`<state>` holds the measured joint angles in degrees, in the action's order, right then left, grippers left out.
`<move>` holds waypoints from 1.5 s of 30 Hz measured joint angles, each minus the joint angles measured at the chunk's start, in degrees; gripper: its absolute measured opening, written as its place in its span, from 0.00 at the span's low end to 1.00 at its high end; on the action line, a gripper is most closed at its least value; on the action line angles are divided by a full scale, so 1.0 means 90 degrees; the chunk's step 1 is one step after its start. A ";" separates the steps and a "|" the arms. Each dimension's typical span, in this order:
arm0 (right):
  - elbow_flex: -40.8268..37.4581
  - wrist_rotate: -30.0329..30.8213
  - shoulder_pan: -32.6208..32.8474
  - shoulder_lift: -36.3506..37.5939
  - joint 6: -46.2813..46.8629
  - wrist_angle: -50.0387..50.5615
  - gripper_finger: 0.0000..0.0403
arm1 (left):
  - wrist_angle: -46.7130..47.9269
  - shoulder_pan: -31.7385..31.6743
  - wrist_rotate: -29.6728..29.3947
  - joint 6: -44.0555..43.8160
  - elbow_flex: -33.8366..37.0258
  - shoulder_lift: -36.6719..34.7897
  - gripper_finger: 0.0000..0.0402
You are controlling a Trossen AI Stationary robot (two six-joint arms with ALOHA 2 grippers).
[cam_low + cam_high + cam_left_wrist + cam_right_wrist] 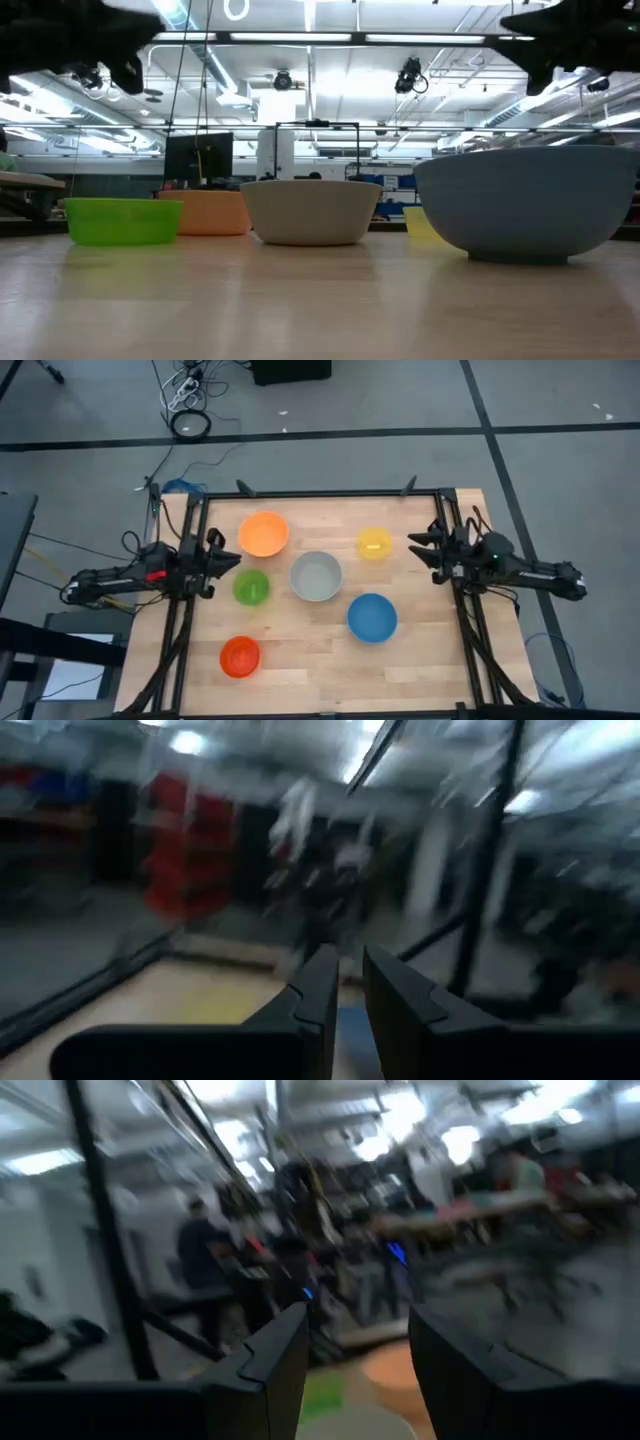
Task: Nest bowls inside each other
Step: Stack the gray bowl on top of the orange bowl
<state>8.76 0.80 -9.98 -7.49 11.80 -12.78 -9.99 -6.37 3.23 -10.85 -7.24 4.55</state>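
Six bowls stand apart on their bases on the wooden table (300, 680): orange (264, 533), yellow (373, 543), grey (316, 576), green (251, 587), blue (372, 617) and red-orange (239, 657). My left gripper (232, 557) hovers at the table's left edge, between the orange and green bowls. Its fingers (350, 960) stand a narrow gap apart with nothing between them. My right gripper (413, 547) hovers at the right edge beside the yellow bowl. Its fingers (358, 1320) are partly open and hold nothing.
A black frame (320, 493) borders the table's far edge and both sides. Free tabletop lies along the near edge, between the red-orange and blue bowls. In the right wrist view a person (200, 1250) stands in the room beyond the table.
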 joint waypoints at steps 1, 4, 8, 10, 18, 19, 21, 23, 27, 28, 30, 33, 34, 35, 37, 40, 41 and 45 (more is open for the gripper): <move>0.0165 0.0109 0.0000 -0.0213 -0.0030 0.0187 0.41 | 0.0338 0.0000 -0.0205 0.0009 -0.0125 0.0162 0.15; 0.0799 0.0293 -0.0010 -0.1100 -0.0109 0.0764 0.41 | 0.0889 0.0000 -0.0784 0.0022 -0.0554 0.0837 0.15; 0.1923 0.0342 -0.0196 -0.2628 -0.0250 0.1279 0.41 | 0.1009 0.0000 -0.1428 0.0180 -0.1152 0.2055 0.15; 0.2574 0.0338 -0.0368 -0.3506 -0.0194 0.1526 0.41 | 0.1044 0.0000 -0.1806 0.0200 -0.1469 0.2706 0.15; 0.4728 -0.0389 -0.1003 -0.6512 0.0411 0.2678 0.41 | 0.0403 0.0000 -0.2331 0.0172 -0.2158 0.4493 0.15; 0.4884 -0.0401 -0.1018 -0.6773 0.0435 0.2692 0.41 | 0.0109 0.0000 -0.2332 0.0169 -0.2163 0.4644 0.15; 0.5126 -0.0398 -0.1030 -0.7166 0.0452 0.2679 0.41 | -0.0350 0.0004 -0.2309 0.0007 -0.2164 0.4897 0.15; 0.5297 -0.0392 -0.1030 -0.7452 0.0436 0.2667 0.41 | -0.0765 0.0005 -0.2071 -0.0257 -0.2169 0.5109 0.15; 0.5478 -0.0386 -0.1030 -0.7769 0.0335 0.2674 0.41 | -0.1164 0.0007 -0.1801 -0.0323 -0.2173 0.5392 0.15; 0.5490 -0.0384 -0.1030 -0.7797 0.0234 0.2601 0.41 | -0.1155 0.0007 -0.1803 -0.0324 -0.2169 0.5423 0.15; 0.5490 -0.0378 -0.0983 -0.7795 -0.0043 0.2505 0.41 | -0.1310 0.0007 -0.1804 -0.0325 -0.2169 0.5512 0.15; 0.5490 -0.0381 -0.0903 -0.7795 -0.0399 0.2031 0.41 | -0.1457 0.0007 -0.1803 -0.0325 -0.2169 0.5546 0.15; 0.5490 -0.0386 -0.0887 -0.7797 -0.0509 0.1768 0.41 | -0.1489 0.0007 -0.1805 -0.0323 -0.2171 0.5541 0.15; 0.5490 -0.0394 -0.0871 -0.7799 -0.0563 0.1479 0.41 | -0.1474 0.0007 -0.1806 -0.0323 -0.2172 0.5539 0.15; 0.5493 -0.0386 -0.0821 -0.7800 -0.0488 0.0971 0.41 | -0.1389 0.0001 -0.1812 -0.0325 -0.2172 0.5543 0.15; 0.5493 -0.0379 -0.0742 -0.7808 -0.0153 0.0412 0.41 | -0.1466 -0.0002 -0.1854 -0.0359 -0.2172 0.5541 0.15; 0.5493 -0.0382 -0.0725 -0.7809 -0.0137 0.0196 0.41 | -0.1473 0.0000 -0.1859 -0.0405 -0.2172 0.5539 0.15; 0.5495 -0.0387 -0.0656 -0.7807 -0.0118 -0.0394 0.41 | -0.1475 0.0000 -0.1858 -0.0528 -0.2172 0.5532 0.15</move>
<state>58.22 -2.68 -15.88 -77.76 10.74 -16.32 -23.27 -6.37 -13.49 -15.60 -26.79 54.34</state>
